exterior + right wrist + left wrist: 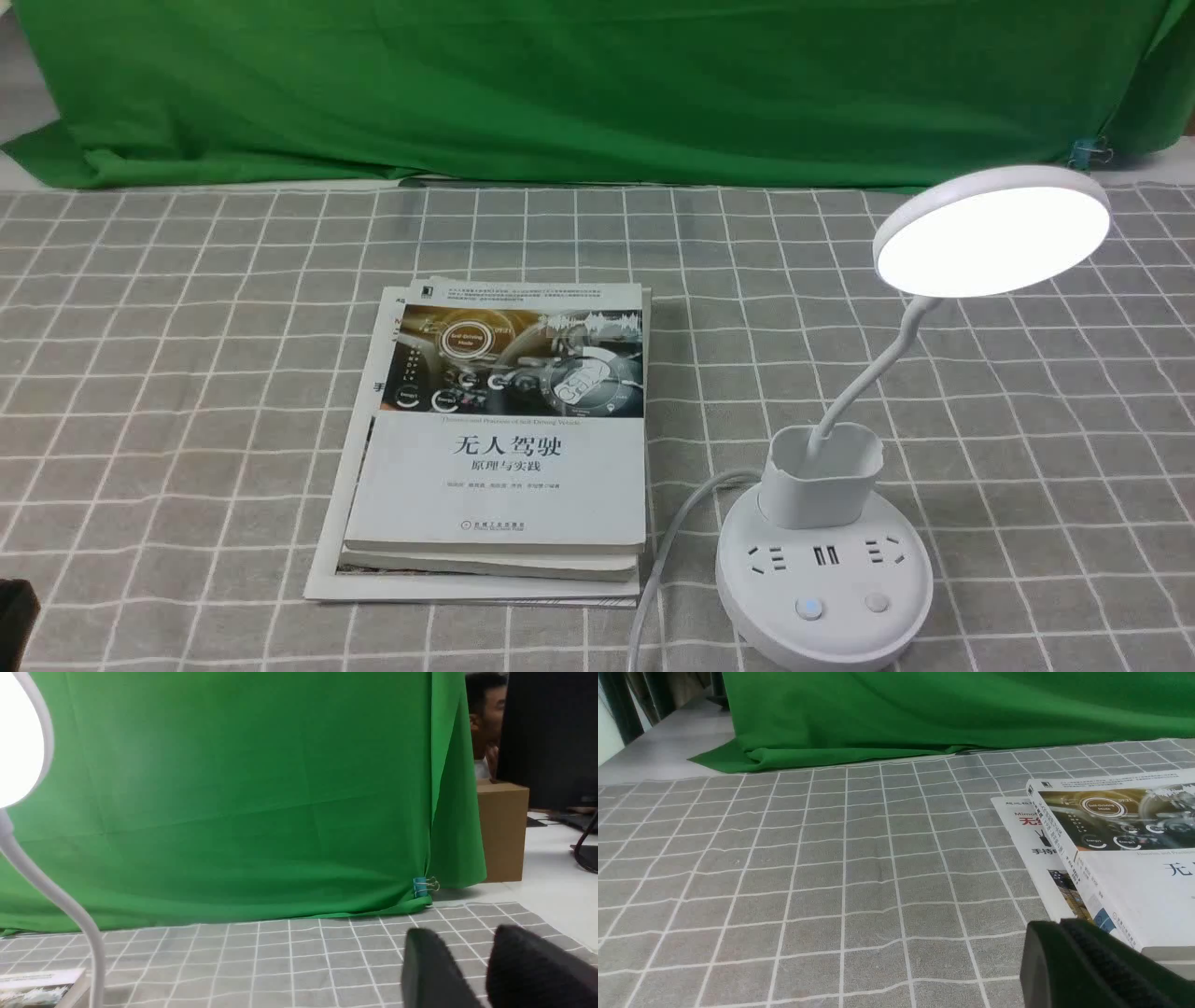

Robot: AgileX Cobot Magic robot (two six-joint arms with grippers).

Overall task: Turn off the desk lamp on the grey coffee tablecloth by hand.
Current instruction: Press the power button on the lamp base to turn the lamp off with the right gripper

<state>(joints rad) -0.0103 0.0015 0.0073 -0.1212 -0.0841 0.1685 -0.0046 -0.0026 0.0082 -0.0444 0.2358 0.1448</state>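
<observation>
The white desk lamp (826, 560) stands at the near right of the grey coffee tablecloth (187, 373). Its round disc head (994, 231) glows bright. Two buttons, one (809, 609) with a blue ring and one (876, 601) plain, sit at the front of its base. The lit head (18, 742) and neck (46, 882) also show in the right wrist view. My left gripper (1059, 924) is shut and empty, low over the cloth beside the books. My right gripper (460, 940) is open and empty, over the cloth to the right of the lamp. Neither touches the lamp.
A stack of books (504, 448) lies mid-cloth, left of the lamp; it also shows in the left wrist view (1125, 858). The lamp's white cord (667, 541) runs between them. A green cloth (597, 84) hangs behind, with a binder clip (423, 886). A cardboard box (502, 830) stands off-cloth.
</observation>
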